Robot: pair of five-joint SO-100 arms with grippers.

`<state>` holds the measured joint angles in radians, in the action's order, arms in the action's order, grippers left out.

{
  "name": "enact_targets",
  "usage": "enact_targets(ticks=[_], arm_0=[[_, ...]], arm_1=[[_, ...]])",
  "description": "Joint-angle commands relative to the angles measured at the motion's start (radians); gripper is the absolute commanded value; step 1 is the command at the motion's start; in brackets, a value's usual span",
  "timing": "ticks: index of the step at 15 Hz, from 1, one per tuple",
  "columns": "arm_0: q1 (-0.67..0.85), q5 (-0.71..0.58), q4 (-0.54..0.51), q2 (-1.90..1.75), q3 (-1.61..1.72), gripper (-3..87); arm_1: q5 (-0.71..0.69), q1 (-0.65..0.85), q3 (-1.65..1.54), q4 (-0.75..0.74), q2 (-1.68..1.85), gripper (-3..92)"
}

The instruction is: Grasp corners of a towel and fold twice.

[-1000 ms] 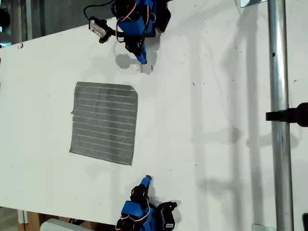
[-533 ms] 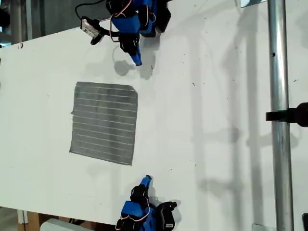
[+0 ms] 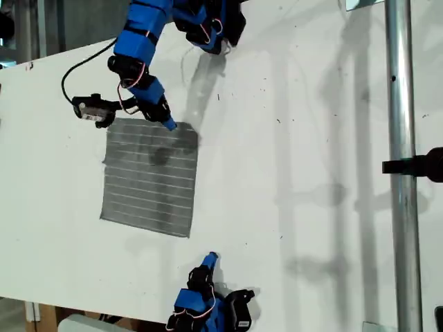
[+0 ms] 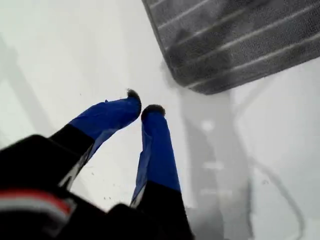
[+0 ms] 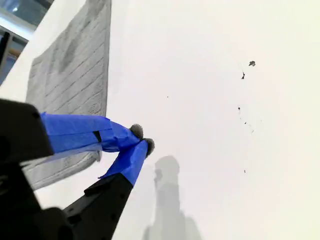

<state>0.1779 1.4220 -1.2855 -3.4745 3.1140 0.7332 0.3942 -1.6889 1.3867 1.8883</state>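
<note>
White worktop (image 3: pixel 311 138) carries the towel (image 3: pixel 149 180), flat and unfolded. Our first gripper (image 3: pixel 169 124), jaws nearly shut and empty, hovers by one corner (image 3: pixel 192 131). Our second gripper (image 3: pixel 212 258) rests closed, apart. We judge the reach underway; next, open and pinch that corner.

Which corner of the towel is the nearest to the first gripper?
The corner at the exterior view's upper right of the towel. My first gripper hovers beside it; the other three corners lie farther off.
</note>
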Motion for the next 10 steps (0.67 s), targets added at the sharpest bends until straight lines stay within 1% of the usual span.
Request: enact_targets(ticks=[1, 3, 7, 10], arm_0=[[0.006, 0.005, -0.005, 0.000, 0.006, -2.6], [0.006, 0.005, -0.005, 0.000, 0.006, -2.6], [0.009, 0.000, -0.005, 0.000, 0.006, -2.6], [0.008, 0.003, -0.005, 0.000, 0.006, -2.6]], arm_1=[[-0.153, 0.051, 0.275, 0.103, -0.196, 28.0], [-0.239, 0.083, 0.313, 0.103, -0.249, 33.6], [-0.325, 0.123, 0.207, 0.038, -0.285, 32.6], [-0.354, 0.160, 0.106, -0.069, -0.353, 32.5]])
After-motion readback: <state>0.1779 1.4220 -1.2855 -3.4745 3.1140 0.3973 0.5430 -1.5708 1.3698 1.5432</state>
